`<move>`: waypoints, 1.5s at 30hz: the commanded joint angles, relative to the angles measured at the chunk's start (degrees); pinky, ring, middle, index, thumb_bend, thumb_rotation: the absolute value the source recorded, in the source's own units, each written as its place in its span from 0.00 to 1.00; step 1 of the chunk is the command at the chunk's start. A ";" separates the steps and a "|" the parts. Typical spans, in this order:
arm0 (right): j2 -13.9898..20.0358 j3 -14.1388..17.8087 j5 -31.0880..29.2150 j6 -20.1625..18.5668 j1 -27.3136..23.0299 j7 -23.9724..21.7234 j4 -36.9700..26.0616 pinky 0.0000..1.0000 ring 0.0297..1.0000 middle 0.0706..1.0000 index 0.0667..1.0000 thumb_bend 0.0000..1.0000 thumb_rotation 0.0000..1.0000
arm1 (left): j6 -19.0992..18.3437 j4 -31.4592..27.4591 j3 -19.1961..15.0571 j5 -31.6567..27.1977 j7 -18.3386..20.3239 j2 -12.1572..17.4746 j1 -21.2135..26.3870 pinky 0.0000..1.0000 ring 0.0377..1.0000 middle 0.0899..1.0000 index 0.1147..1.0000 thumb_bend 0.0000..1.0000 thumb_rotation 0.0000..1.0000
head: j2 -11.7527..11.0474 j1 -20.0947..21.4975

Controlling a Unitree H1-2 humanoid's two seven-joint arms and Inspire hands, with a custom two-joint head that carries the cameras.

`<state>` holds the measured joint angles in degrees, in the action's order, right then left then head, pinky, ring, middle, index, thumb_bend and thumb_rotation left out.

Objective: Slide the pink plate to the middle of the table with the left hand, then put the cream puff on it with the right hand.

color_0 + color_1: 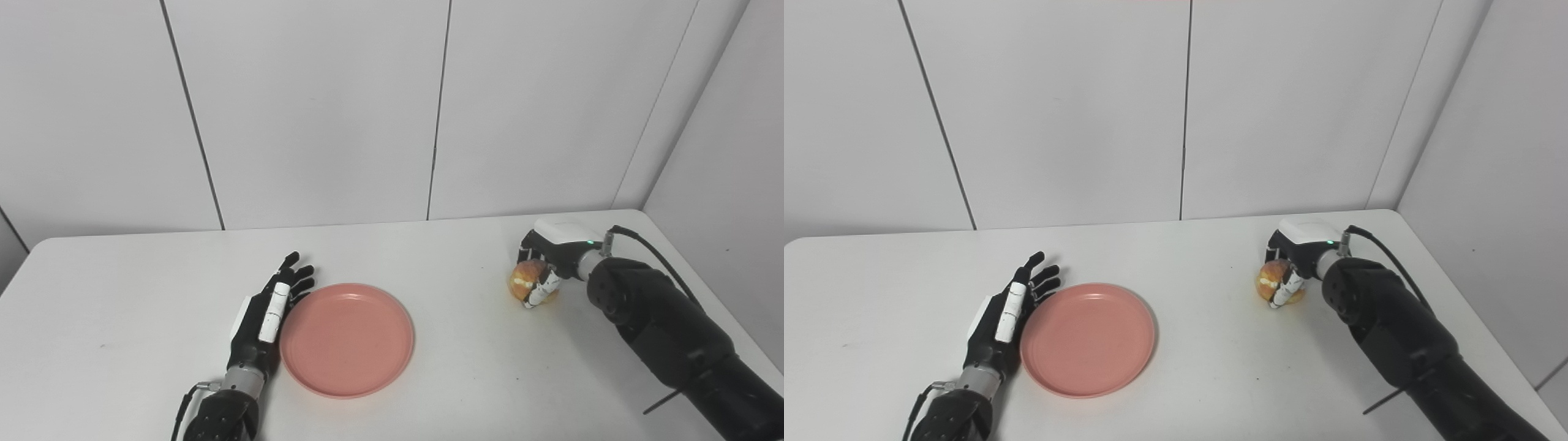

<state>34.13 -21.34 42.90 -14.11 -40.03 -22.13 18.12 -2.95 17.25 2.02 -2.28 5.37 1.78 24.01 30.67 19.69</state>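
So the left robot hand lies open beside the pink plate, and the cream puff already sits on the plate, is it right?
Not quite. The cream puff is not on the pink plate; the right robot hand grips it on the table, far right, as the left eye view shows. The left robot hand is indeed open beside the plate.

The left hand (266,312) lies flat and low with its fingers stretched forward and slightly spread, holding nothing, while the right hand (542,269), on a black arm reaching in from the lower right, has its fingers curled closed around a small round object.
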 commanded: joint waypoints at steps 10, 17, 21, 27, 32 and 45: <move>4.76 4.25 -2.52 3.00 -5.14 -3.51 -11.17 0.25 0.37 0.42 0.49 0.52 0.00 | -2.85 -1.25 1.76 2.09 -2.86 -3.89 -0.22 0.88 0.92 0.89 0.88 0.83 0.91 | 0.76 -6.86; 3.05 6.52 -7.05 2.39 -5.73 -6.12 -17.10 0.28 0.37 0.43 0.50 0.51 0.00 | -2.95 -1.21 2.49 3.01 -3.93 -4.69 -0.47 0.86 0.92 0.89 0.88 0.81 0.92 | 0.52 -9.35; 1.37 5.84 -8.22 2.85 -6.34 -7.10 -19.08 0.32 0.39 0.45 0.48 0.52 0.00 | -2.63 -0.68 2.28 2.82 -4.60 -4.94 -0.41 0.85 0.91 0.89 0.88 0.82 0.91 | 0.22 -10.80; -1.70 4.35 -8.90 3.50 -7.75 -8.86 -20.64 0.34 0.40 0.46 0.47 0.52 0.00 | -2.42 -0.55 2.36 3.03 -5.83 -5.75 -0.56 0.85 0.91 0.92 0.91 0.87 0.88 | 0.16 -14.13; -3.70 3.11 -10.21 4.99 -8.95 -10.07 -20.62 0.36 0.41 0.47 0.45 0.52 0.00 | -2.12 0.63 2.27 2.99 -6.42 -6.66 0.11 0.86 0.91 0.92 0.92 0.87 0.87 | 0.09 -16.26; -6.63 1.84 -11.31 4.91 -8.96 -11.54 -22.09 0.41 0.43 0.47 0.44 0.52 0.00 | -0.80 2.29 3.05 4.63 -8.25 -8.12 0.40 0.83 0.91 0.91 0.90 0.88 0.86 | -0.30 -20.94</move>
<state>27.38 -19.91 31.56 -11.12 -46.15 -34.26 -2.37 -2.59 18.54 3.77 1.75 -3.62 -4.49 24.21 30.32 -1.05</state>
